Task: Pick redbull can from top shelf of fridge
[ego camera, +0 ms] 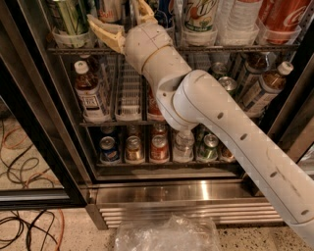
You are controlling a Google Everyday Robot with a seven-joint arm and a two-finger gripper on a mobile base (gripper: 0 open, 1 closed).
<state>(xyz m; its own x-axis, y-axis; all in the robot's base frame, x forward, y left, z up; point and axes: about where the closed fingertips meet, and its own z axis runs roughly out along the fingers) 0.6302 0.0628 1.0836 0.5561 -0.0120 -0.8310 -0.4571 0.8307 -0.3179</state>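
Note:
My gripper [116, 14] is open at the top shelf [235, 48] of the fridge [162, 192], at the frame's upper left. Its tan fingers [104, 32] spread either side of a slim silver can with red marks, seemingly the redbull can [110, 8], whose top is cut off by the frame. I cannot tell if the fingers touch it. A green striped can [67, 15] stands in a clear cup to its left. A darker blue can [164, 12] stands to its right. My white arm [221, 122] crosses the fridge front.
A green and red can, a clear plastic container and a red cola can [280, 19] fill the top shelf's right side. Bottles [90, 95] and cans [159, 147] sit on lower racks. The dark door frame [34, 122] is left. A plastic bag [167, 235] and cables [24, 225] lie on the floor.

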